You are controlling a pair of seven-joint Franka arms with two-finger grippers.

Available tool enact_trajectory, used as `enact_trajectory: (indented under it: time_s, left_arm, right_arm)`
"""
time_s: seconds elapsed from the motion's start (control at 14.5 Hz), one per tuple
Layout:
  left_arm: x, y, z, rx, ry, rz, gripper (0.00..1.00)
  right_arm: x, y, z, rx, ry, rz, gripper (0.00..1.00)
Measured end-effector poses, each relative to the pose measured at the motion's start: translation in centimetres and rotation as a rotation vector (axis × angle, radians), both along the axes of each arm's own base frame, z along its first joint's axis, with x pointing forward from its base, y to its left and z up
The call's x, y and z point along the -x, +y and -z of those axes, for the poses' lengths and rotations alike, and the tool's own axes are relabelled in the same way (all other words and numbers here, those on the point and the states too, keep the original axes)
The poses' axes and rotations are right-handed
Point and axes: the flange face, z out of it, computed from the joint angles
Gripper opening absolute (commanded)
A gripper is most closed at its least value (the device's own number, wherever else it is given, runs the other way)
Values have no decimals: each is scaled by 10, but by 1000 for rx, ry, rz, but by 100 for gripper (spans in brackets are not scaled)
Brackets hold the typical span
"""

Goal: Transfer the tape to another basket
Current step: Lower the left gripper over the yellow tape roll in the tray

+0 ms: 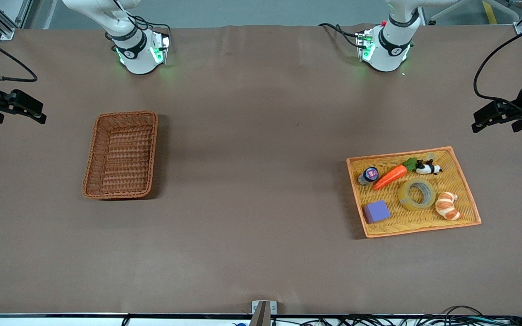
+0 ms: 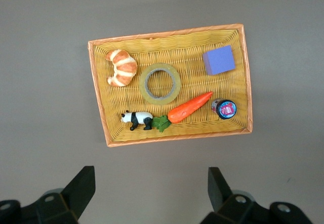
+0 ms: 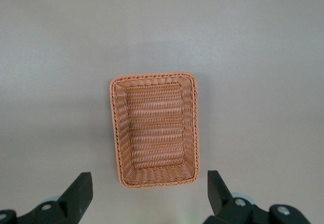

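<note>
The tape (image 1: 403, 197), a translucent yellowish ring, lies flat in the yellow tray (image 1: 399, 156) at the left arm's end of the table. It lies between a carrot and a croissant. The reddish-brown wicker basket (image 1: 89, 163) stands empty at the right arm's end. My left gripper (image 1: 480, 120) hangs high over the bare table beside the tray, open and empty. In the left wrist view, the tape (image 2: 143, 85) shows well away from the left gripper (image 2: 151, 188). My right gripper (image 1: 34, 111) hangs over the table beside the basket, open and empty. The right wrist view has the basket (image 3: 117, 128) near the right gripper (image 3: 150, 191).
In the tray with the tape lie a croissant (image 1: 447, 206), a toy carrot (image 1: 390, 177), a small panda (image 1: 427, 168), a purple block (image 1: 376, 211) and a small jar (image 1: 369, 175). Brown table stretches between basket and tray. Cables run along the table's edge nearest the front camera.
</note>
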Motion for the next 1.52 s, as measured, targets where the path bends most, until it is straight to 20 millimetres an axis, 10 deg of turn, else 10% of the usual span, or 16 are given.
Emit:
enact_trajectory:
  time_s: [0.76,1.52]
  left_arm:
    - [-7,4,5,-1,4,-6,96]
    - [-90,1,215,-11,161,-2,100]
  right_arm:
    - [0,0,0,0,0,0,100]
    - [0,1,0,0,-3,-1,100]
